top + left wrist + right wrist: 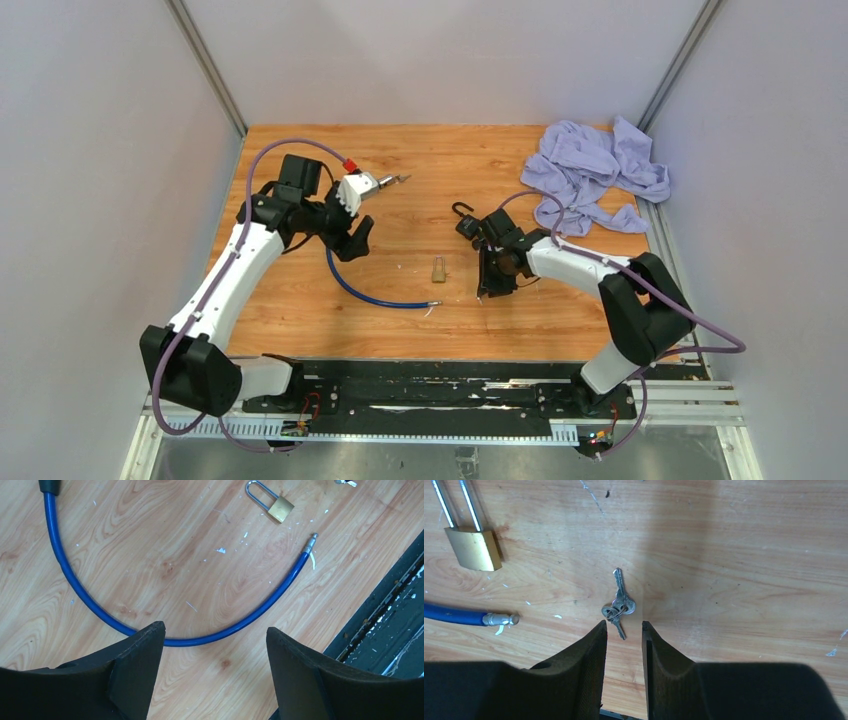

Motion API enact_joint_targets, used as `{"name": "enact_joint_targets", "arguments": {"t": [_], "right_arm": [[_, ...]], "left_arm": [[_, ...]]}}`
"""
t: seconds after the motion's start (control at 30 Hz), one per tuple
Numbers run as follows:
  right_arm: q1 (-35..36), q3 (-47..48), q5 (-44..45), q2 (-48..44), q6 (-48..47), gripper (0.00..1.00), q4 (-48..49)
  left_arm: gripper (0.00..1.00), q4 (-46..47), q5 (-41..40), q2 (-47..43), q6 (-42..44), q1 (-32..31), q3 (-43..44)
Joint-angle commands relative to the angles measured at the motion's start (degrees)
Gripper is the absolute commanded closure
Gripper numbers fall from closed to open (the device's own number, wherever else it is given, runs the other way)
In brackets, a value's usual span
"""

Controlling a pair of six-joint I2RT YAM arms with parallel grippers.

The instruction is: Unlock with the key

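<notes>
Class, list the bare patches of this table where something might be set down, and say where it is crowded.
Bare: the far middle of the table, between the left gripper and the cloth; also the near strip between the blue cable and the black rail. Crowded: the centre, where padlock, keys and right gripper cluster.

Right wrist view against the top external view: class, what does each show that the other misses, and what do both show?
Only the right wrist view shows the keys, lying just ahead of the right gripper. Only the top external view shows the purple cloth and the left gripper. Both show the brass padlock and the blue cable.
</notes>
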Motion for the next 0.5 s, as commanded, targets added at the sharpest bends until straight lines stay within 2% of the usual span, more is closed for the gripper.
{"name": "enact_joint_targets", "arguments": {"t": [0.0, 0.2, 0.47], "right_arm": [[0.8, -1.1, 2.6, 1.0, 3.3, 0.69, 1.7], [1.5, -1.0, 2.8, 1.8, 4.2, 0.71, 2.5], [2.6, -0.8, 5.1, 1.4, 6.5, 0.69, 1.7]], "left_arm": [[0.22, 0.6, -0.6, -1.9, 0.8, -0.2, -1.4], [0.22, 0.7, -0.7, -2.0, 1.0, -0.2, -1.7], [0.23, 0.7, 0.0, -2.3, 1.4, -0.2, -2.2]]}}
